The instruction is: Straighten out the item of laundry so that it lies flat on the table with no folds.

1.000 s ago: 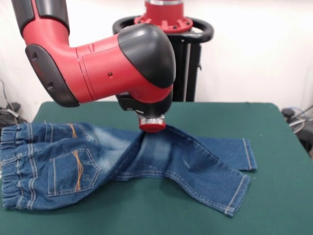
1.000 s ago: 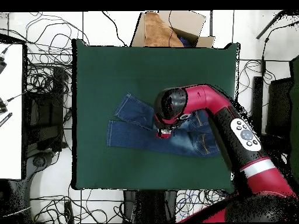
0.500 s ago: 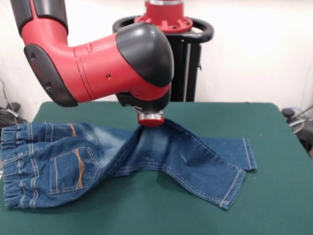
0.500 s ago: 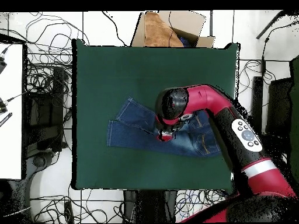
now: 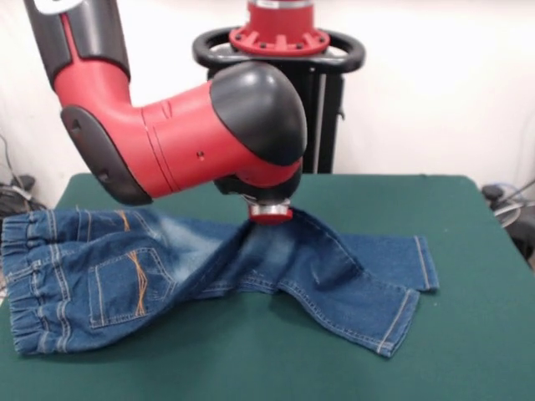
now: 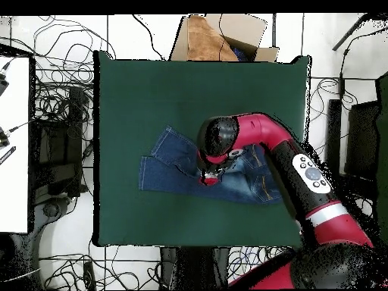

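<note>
Green table [image 5: 468, 334]; end effector [image 5: 270, 215] on jeans [image 5: 209, 267].

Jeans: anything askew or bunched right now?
Yes. The jeans peak into a ridge at the crotch under the gripper, lifted off the table, and the legs overlap there instead of lying flat.

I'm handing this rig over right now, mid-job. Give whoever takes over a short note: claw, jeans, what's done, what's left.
Claw: down on the crotch area of the jeans, fabric peaked up under it; fingers shut.
Jeans: on the green table, waistband toward the front view's left edge, legs running right. Legs overlap at the crotch; the lower leg's cuff angles toward the camera.
Done: jeans mostly spread out.
Left: the raised ridge under the claw and the fold where the legs cross still need flattening.
</note>
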{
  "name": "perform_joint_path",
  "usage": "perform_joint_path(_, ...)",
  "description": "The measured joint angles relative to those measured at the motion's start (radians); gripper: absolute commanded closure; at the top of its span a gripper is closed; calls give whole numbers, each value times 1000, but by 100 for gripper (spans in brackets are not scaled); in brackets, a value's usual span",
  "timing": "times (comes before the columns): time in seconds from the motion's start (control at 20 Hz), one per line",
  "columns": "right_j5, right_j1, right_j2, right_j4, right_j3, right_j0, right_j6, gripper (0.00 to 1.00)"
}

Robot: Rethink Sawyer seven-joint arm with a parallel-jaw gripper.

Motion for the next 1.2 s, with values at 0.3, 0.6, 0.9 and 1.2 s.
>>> perform_joint_path(0.3,0,48,0,-14,-10,8,0,100)
perform_joint_path(0.6,0,104,0,-48,-58,25,0,100)
perform_joint_path(0.9,0,139,0,-54,-111,46,0,100)
perform_joint_path(1.2,0,166,0,-57,-166,70,0,100)
